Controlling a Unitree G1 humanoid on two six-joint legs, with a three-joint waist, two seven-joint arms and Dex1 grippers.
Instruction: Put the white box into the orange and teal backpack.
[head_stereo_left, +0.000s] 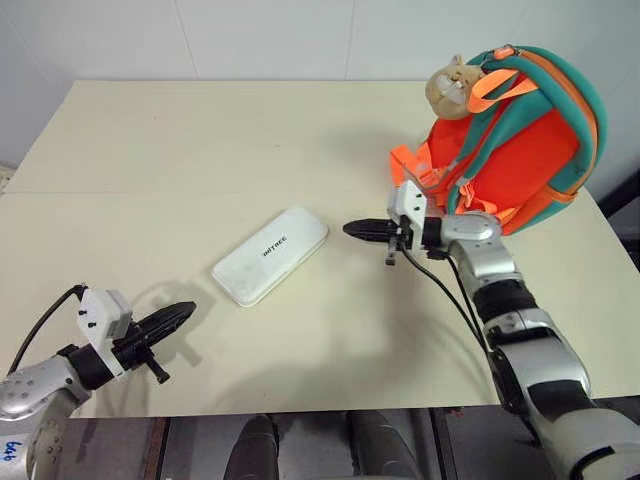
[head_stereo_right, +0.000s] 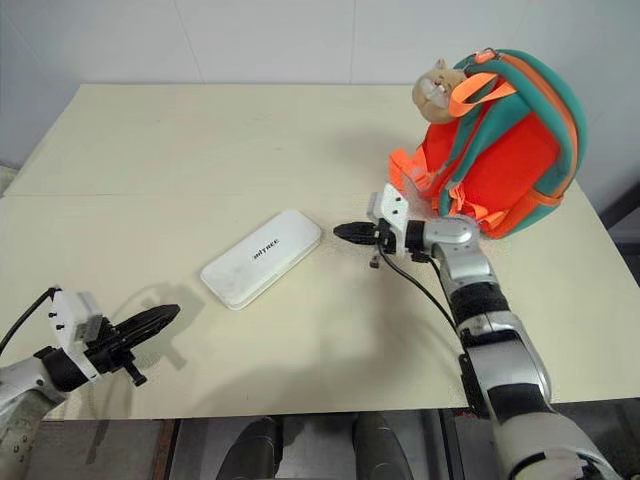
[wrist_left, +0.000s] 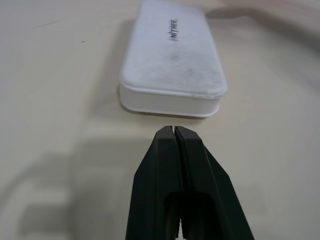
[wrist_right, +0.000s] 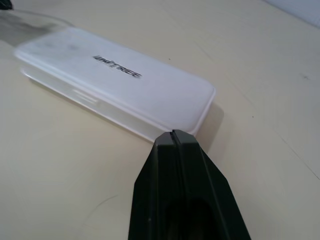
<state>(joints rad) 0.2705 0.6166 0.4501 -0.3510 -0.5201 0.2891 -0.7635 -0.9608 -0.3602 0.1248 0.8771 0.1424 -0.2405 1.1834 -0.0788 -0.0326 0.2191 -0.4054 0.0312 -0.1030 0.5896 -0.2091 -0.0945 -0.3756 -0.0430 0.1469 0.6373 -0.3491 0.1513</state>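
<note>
The box (head_stereo_left: 270, 256) lies flat on the desk (head_stereo_left: 200, 150) between both tools (left (head_stereo_left: 186, 311), right (head_stereo_left: 350, 228)), each closed and empty, backpack (head_stereo_left: 525, 140) behind.

A large table (head_stereo_left: 200, 140) with a pale cream top takes most of the room in front of me. Its far left corner is sharp, and a thin straight seam runs across the top from side to side. Behind the table stands a white wall (head_stereo_left: 260, 40) with faint panel joints in it. Under the near edge of the table there is a dark floor (head_stereo_left: 190, 450). The light is soft and comes from above, so the shadows on the table are weak.
</note>
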